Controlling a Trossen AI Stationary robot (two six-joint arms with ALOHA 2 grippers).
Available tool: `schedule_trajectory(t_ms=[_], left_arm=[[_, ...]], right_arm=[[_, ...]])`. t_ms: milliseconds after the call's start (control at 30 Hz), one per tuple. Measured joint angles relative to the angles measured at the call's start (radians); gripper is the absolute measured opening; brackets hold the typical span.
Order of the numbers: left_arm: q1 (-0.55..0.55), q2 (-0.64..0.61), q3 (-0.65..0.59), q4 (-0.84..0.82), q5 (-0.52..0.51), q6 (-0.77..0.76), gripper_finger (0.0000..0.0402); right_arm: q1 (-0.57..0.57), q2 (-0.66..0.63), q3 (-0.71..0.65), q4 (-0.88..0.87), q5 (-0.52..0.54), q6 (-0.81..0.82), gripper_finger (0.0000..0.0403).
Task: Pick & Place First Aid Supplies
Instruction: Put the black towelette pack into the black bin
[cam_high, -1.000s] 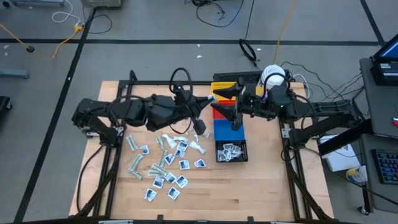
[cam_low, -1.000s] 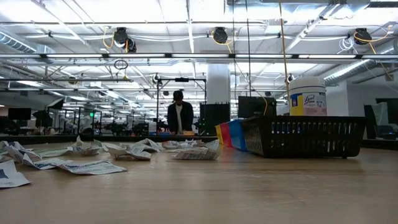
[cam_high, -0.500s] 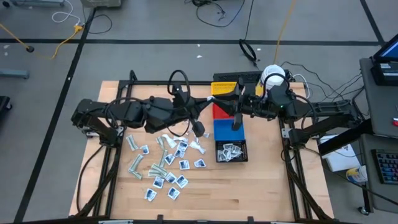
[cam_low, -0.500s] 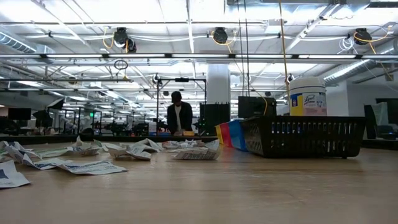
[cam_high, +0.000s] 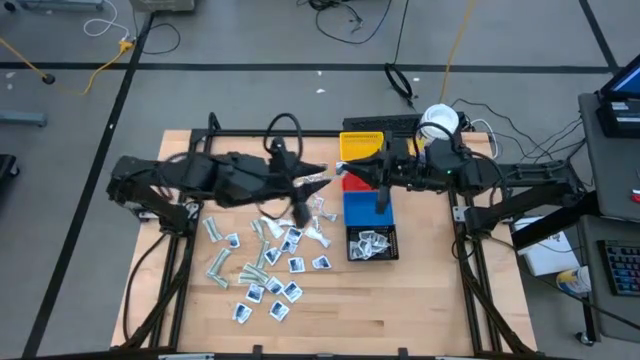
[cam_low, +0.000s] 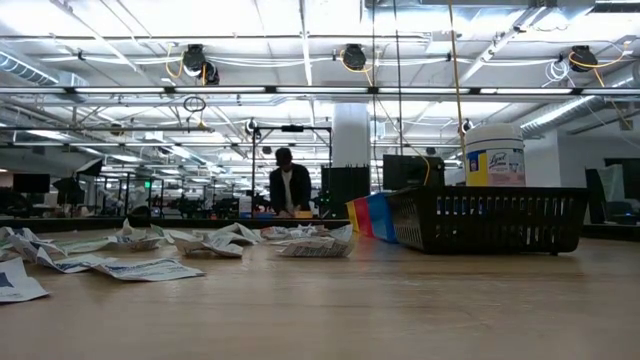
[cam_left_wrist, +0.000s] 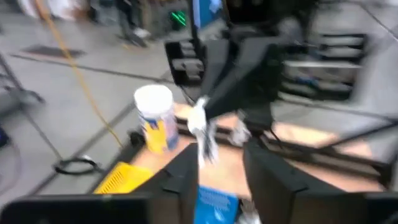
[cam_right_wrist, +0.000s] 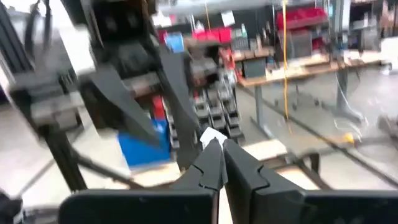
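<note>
Between end effectors (cam_high: 335, 176): crinkled white packet (cam_high: 318, 181).

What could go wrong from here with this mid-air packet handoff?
1. The right hand pinches the white packet only by its edge. It may slip and fall short of the black bin.
2. The left hand is open close around the packet, so pulling away could snag it.
</note>
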Motion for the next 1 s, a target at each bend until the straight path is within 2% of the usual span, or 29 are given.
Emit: schedule_trajectory(t_ms=[133, 300, 467, 600, 733, 1000], left_arm=[[0.031, -0.059, 0.000, -0.137, 0.145, -0.037, 0.0191], [0.070, -0.127, 0.000, -0.238, 0.268, -0.054, 0.0223], [0.094, -0.171, 0.001, -0.276, 0.281, -0.063, 0.0229], [0.104, -0.201, 0.001, -0.280, 0.280, -0.064, 0.0229], [0.109, -0.210, 0.001, -0.280, 0.280, -0.061, 0.0230], [0.109, -0.210, 0.001, -0.280, 0.280, -0.047, 0.0230]], right_arm=[[0.000, -0.006, 0.081, -0.283, -0.020, 0.010, 0.0001], [0.000, 0.043, 0.174, -0.627, -0.058, 0.037, 0.0001], [0.000, 0.101, 0.190, -0.866, -0.130, 0.094, 0.0000], [0.020, 0.174, 0.174, -1.018, -0.129, 0.108, 0.0000], [0.060, 0.210, 0.067, -0.990, -0.129, 0.110, 0.0000], [0.151, 0.261, -0.260, -0.656, -0.146, 0.155, 0.0000]])
